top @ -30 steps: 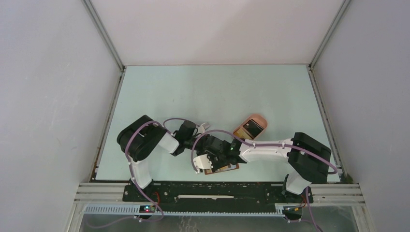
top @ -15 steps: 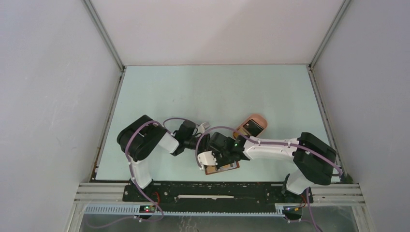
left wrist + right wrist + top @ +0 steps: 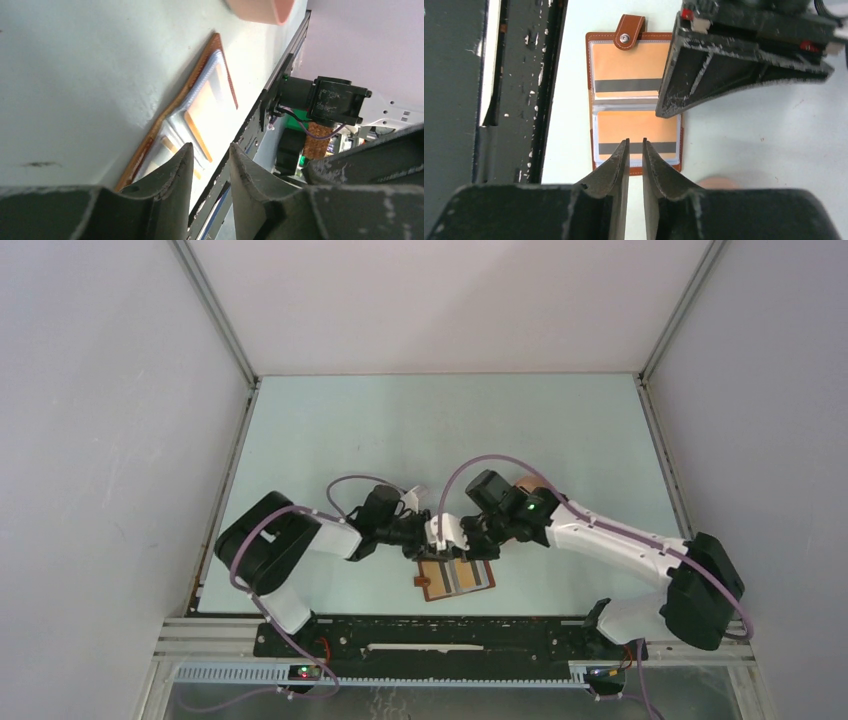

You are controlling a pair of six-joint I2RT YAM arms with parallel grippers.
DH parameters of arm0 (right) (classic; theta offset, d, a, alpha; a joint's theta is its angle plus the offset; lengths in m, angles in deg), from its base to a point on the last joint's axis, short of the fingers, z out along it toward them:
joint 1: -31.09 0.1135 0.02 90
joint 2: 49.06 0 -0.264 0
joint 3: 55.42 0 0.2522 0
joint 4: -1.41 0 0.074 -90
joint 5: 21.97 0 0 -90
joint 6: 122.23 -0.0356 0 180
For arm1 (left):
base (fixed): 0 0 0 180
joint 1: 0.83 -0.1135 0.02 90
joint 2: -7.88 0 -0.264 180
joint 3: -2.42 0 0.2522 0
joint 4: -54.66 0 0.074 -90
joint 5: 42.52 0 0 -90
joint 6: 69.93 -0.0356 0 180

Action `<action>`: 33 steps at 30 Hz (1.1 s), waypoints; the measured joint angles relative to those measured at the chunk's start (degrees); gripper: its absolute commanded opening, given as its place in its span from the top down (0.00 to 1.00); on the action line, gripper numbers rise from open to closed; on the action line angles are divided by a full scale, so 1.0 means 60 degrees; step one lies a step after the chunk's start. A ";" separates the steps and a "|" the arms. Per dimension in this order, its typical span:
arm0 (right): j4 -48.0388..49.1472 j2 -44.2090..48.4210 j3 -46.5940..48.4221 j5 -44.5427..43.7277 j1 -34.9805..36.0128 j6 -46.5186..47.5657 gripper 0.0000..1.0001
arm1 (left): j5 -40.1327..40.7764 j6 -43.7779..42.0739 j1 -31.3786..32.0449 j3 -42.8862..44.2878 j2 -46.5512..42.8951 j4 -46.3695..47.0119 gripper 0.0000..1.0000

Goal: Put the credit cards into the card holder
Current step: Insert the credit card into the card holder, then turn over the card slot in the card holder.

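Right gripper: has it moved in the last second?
Yes. The right gripper has moved away from the near rail, leaving the card holder uncovered in the top view.

A lab test cell: white walls (image 3: 110, 440), aluminium framing (image 3: 213, 312), pale-green table (image 3: 450, 430).

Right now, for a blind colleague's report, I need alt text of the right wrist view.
An open brown card holder lies flat on the pale table, an orange striped card in each pocket. The right gripper hovers above, slightly open and empty.
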State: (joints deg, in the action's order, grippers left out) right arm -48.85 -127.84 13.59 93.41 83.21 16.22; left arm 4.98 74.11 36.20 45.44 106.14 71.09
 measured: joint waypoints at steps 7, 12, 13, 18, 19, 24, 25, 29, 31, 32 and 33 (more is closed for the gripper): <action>-0.0477 0.1082 0.0102 0.1508 -0.1614 -0.0470 0.53 | 0.0860 -0.0721 0.0040 -0.0645 -0.2171 -0.0284 0.62; -0.0801 0.1687 0.0171 0.3523 -0.3253 -0.1155 0.24 | 0.2022 -0.1865 0.0401 -0.0954 -0.4448 -0.0794 0.63; -0.0929 0.1650 0.0197 0.3974 -0.3534 -0.1271 0.23 | 0.2229 -0.2084 0.0503 -0.0994 -0.4852 -0.0856 0.62; -0.1530 0.0656 0.0244 0.6196 -0.4776 -0.2047 0.29 | 0.3716 -0.3085 0.1005 -0.1530 -0.7023 -0.0885 0.52; -0.1574 0.0361 0.0244 0.6368 -0.4867 -0.2229 0.31 | 0.3920 -0.3198 0.1045 -0.1683 -0.7322 -0.0841 0.48; -0.1508 -0.1249 0.0237 0.6513 -0.4874 -0.3490 0.33 | 0.5005 -0.3253 0.1060 -0.2976 -0.8302 0.0080 0.08; -0.1406 -0.1501 0.0211 0.6393 -0.4838 -0.3778 0.33 | 0.5198 -0.3147 0.1060 -0.3217 -0.8324 0.0222 0.07; -0.0725 -0.1829 -0.0215 0.5679 -0.4677 -0.4892 0.35 | 0.5512 -0.2718 0.1056 -0.3668 -0.8160 0.0423 0.12; -0.0382 -0.1880 -0.0408 0.5227 -0.4586 -0.5490 0.37 | 0.5450 -0.2521 0.1060 -0.3672 -0.7923 0.0674 0.17; -0.0226 -0.1920 -0.0459 0.5056 -0.4550 -0.5752 0.38 | 0.5380 -0.2448 0.1060 -0.3672 -0.7810 0.0841 0.22; -0.0076 -0.1989 -0.0495 0.4914 -0.4528 -0.6022 0.39 | 0.5304 -0.2342 0.1067 -0.3672 -0.7683 0.1024 0.25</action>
State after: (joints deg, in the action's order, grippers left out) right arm -49.30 -139.78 10.61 122.90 56.04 -19.91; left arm 36.80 60.05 42.61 23.41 60.04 77.23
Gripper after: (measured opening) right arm 0.634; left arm 0.844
